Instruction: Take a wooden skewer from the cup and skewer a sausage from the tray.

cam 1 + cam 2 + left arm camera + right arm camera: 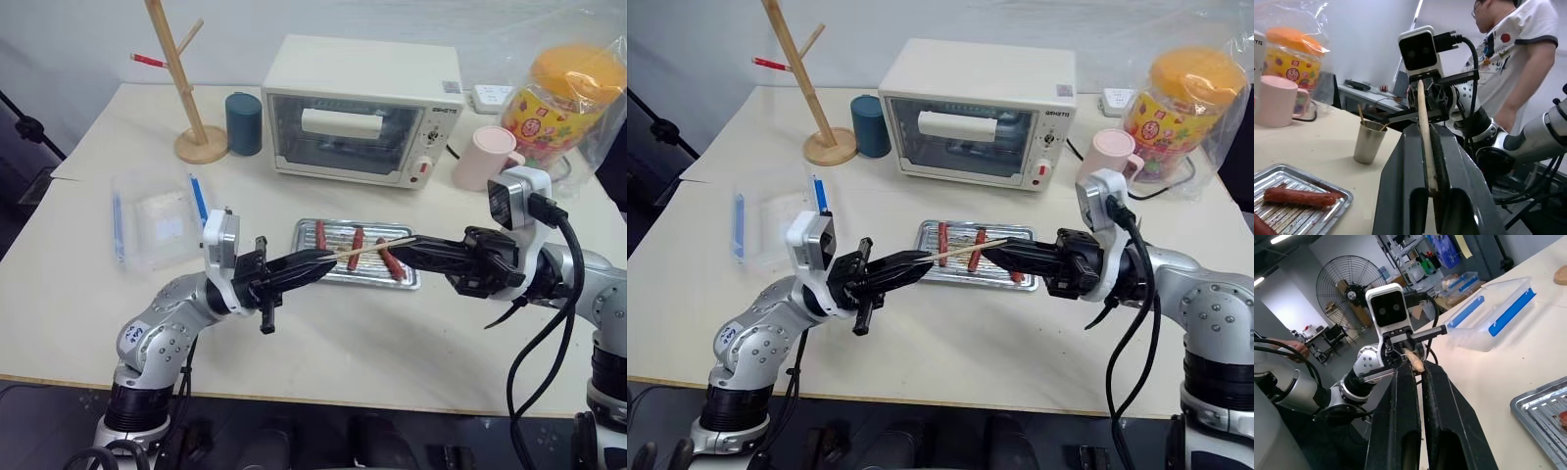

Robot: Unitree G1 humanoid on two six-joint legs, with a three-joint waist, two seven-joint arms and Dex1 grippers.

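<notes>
The wooden skewer (370,249) is being held level above the tray (310,228), each end clamped by one gripper; the left gripper (328,260) is being kept closed on one end, the right gripper (405,247) closed on the other. Three sausages are lying in the tray, the sausage (391,260) among them on the right gripper's side, none touched by the stick. The cup (1369,142) is being seen on the table beyond the tray, more sticks standing in it.
</notes>
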